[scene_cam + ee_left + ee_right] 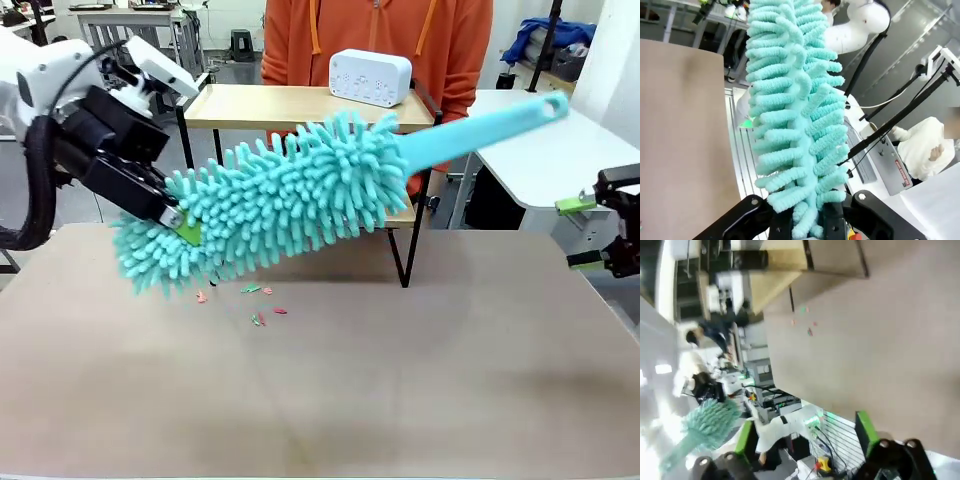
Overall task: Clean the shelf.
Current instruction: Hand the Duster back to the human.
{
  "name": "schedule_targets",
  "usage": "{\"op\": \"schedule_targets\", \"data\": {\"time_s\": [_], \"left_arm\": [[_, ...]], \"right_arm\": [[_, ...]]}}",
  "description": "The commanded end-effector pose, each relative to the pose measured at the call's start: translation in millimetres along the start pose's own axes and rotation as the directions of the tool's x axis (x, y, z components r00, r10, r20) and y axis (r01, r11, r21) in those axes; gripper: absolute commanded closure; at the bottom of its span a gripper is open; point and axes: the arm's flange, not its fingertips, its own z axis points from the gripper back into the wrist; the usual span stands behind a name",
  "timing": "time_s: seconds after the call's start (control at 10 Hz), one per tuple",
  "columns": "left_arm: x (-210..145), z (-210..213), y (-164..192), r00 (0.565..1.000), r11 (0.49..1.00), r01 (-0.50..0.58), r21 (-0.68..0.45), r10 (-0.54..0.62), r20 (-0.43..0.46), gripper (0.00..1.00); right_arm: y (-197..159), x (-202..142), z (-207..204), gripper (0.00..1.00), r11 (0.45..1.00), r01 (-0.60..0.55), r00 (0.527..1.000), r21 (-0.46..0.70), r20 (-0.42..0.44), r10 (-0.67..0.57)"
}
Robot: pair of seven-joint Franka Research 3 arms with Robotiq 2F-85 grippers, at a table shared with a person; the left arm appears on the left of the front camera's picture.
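The shelf (300, 106) stands at the table's far side, its light top board in a black frame, partly hidden behind a teal fluffy duster (290, 195). My left gripper (178, 214) is shut on the duster's fluffy head near its low left end. The smooth handle rises to the right, past the shelf. In the left wrist view the duster (795, 115) runs up from between the fingers of the left gripper (807, 222). My right gripper (585, 235) hangs open at the right edge, nothing in it. In its own view the right gripper (805, 440) shows green pads (865, 432) wide apart, the duster (705, 427) and the shelf (780, 290).
A white box-shaped device (370, 77) sits on the shelf's top board. Small red and green scraps (257, 300) lie on the brown table (400, 380) under the duster. A person in an orange hoodie (330, 35) stands behind the shelf. A white table (540, 150) is at the right.
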Motion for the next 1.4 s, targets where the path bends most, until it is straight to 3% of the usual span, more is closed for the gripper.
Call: {"op": "schedule_targets", "data": {"time_s": [0.0, 0.2, 0.3, 0.4, 0.5, 0.6, 0.7, 0.8, 0.9, 1.0, 1.2, 1.3], "left_arm": [[-5.8, 16.2, -11.2, 0.988, 0.997, 0.075, -0.01, -0.073, 0.137, 1.0], [-19.8, 69.5, -49.9, 0.91, 0.973, 0.218, 0.072, -0.229, 0.345, 1.0], [-32.3, 97.0, -69.2, 0.831, 0.955, 0.264, 0.132, -0.295, 0.471, 1.0], [-48.3, 124.5, -82.1, 0.715, 0.949, 0.238, 0.205, -0.314, 0.624, 1.0], [-70.8, 151.4, -85.0, 0.644, 0.967, 0.068, 0.247, -0.231, 0.729, 1.0], [-90.8, 170.1, -80.7, 0.592, 0.975, -0.088, 0.206, -0.115, 0.798, 1.0], [-111.4, 186.6, -69.7, 0.507, 0.957, -0.248, 0.153, -0.006, 0.862, 1.0], [-131.6, 201.2, -52.1, 0.393, 0.895, -0.431, 0.115, 0.072, 0.917, 1.0], [-150.4, 212.0, -27.4, 0.281, 0.808, -0.589, 0.023, 0.178, 0.943, 1.0], [-162.1, 216.6, -7.5, 0.196, 0.698, -0.716, -0.033, 0.246, 0.949, 1.0], [-177.0, 215.6, 19.7, 0.081, 0.47, -0.874, -0.12, 0.385, 0.919, 1.0], [-175.8, 211.5, 27.0, 0.06, 0.412, -0.892, -0.185, 0.514, 0.856, 1.0]], "right_arm": [[49.5, 13.6, 0.7, 0.0, 0.988, -0.152, 0.985, -0.01, -0.078, 0.151], [49.5, 13.6, 0.7, 0.0, 0.988, -0.152, 0.985, -0.01, -0.078, 0.151], [49.5, 13.6, 0.7, 0.0, 0.988, -0.152, 0.985, -0.01, -0.078, 0.151], [49.5, 13.6, 0.7, 0.0, 0.988, -0.152, 0.985, -0.01, -0.078, 0.151], [49.5, 13.6, 0.7, 0.0, 0.988, -0.152, 0.985, -0.01, -0.078, 0.151], [49.5, 13.6, 0.7, 0.0, 0.988, -0.152, 0.985, -0.01, -0.078, 0.151], [49.5, 13.6, 0.7, 0.0, 0.988, -0.152, 0.985, -0.01, -0.078, 0.151], [49.5, 13.6, 0.7, 0.0, 0.988, -0.152, 0.985, -0.01, -0.078, 0.151], [49.5, 13.6, 0.7, 0.0, 0.988, -0.152, 0.985, -0.01, -0.078, 0.151], [49.5, 13.6, 0.7, 0.0, 0.988, -0.152, 0.985, -0.01, -0.078, 0.151], [49.5, 13.6, 0.7, 0.0, 0.988, -0.152, 0.985, -0.01, -0.078, 0.151], [49.5, 13.6, 0.7, 0.0, 0.988, -0.152, 0.985, -0.01, -0.078, 0.151]]}}
